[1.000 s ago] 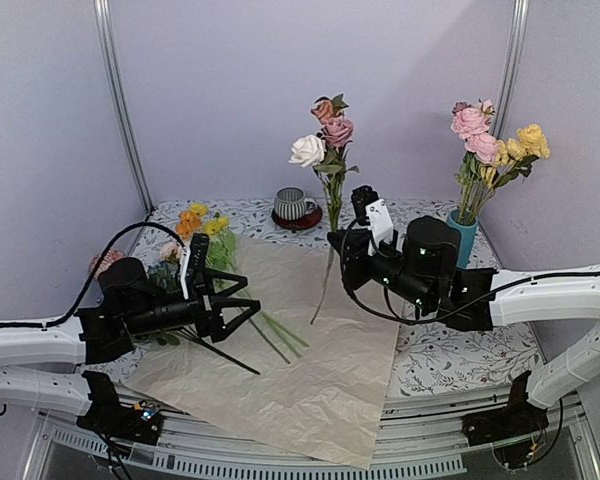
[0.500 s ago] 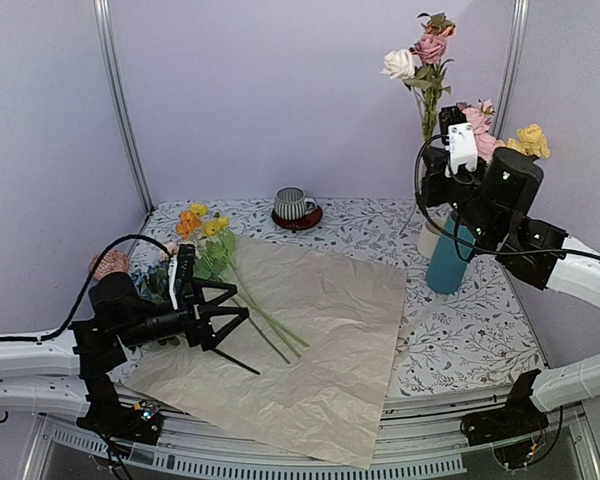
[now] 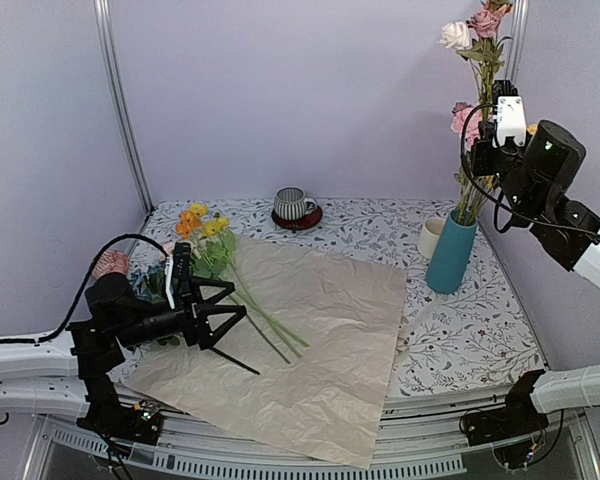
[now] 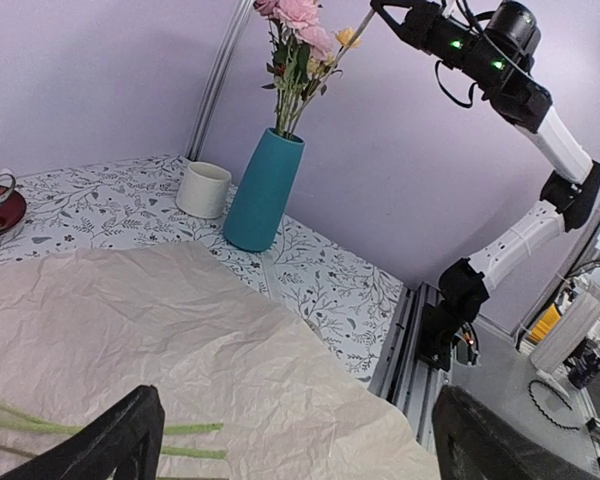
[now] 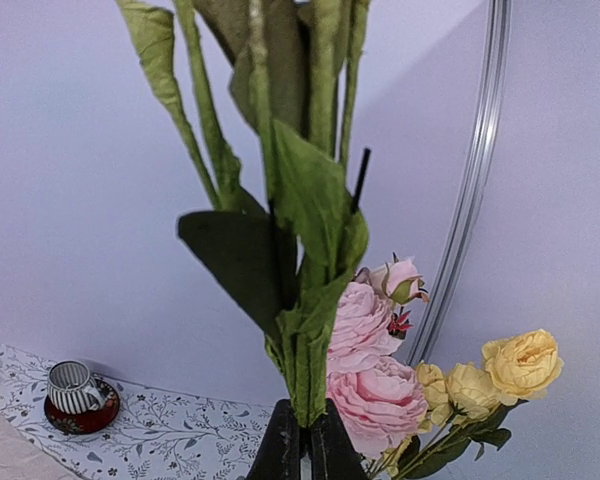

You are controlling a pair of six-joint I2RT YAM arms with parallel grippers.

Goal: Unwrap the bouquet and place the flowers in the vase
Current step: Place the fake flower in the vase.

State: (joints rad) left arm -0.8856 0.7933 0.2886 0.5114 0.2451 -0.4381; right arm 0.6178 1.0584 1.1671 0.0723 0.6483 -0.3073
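Note:
The bouquet is undone: its crinkled peach paper (image 3: 310, 350) (image 4: 160, 330) lies flat on the table. Yellow and orange flowers (image 3: 202, 225) rest on its left edge, and their green stems (image 3: 270, 325) (image 4: 40, 425) run across the sheet. My left gripper (image 3: 232, 325) (image 4: 295, 450) hovers open over those stems, holding nothing. The teal vase (image 3: 451, 252) (image 4: 264, 190) stands at the right with pink and yellow flowers (image 5: 380, 370) in it. My right gripper (image 3: 485, 155) (image 5: 302, 445) is shut on a bunch of leafy stems (image 5: 315, 330), held high above the vase with the blooms (image 3: 475, 25) at the top.
A cream mug (image 3: 432, 238) (image 4: 203, 188) stands just left of the vase. A striped cup on a red saucer (image 3: 295, 205) (image 5: 75, 395) sits at the back centre. A pink bloom (image 3: 108, 262) lies behind the left arm. Metal posts (image 3: 120, 100) flank the back wall.
My right arm has carried its flowers from mid-table up and to the right, to above the vase. The left gripper has drawn back slightly and stays open.

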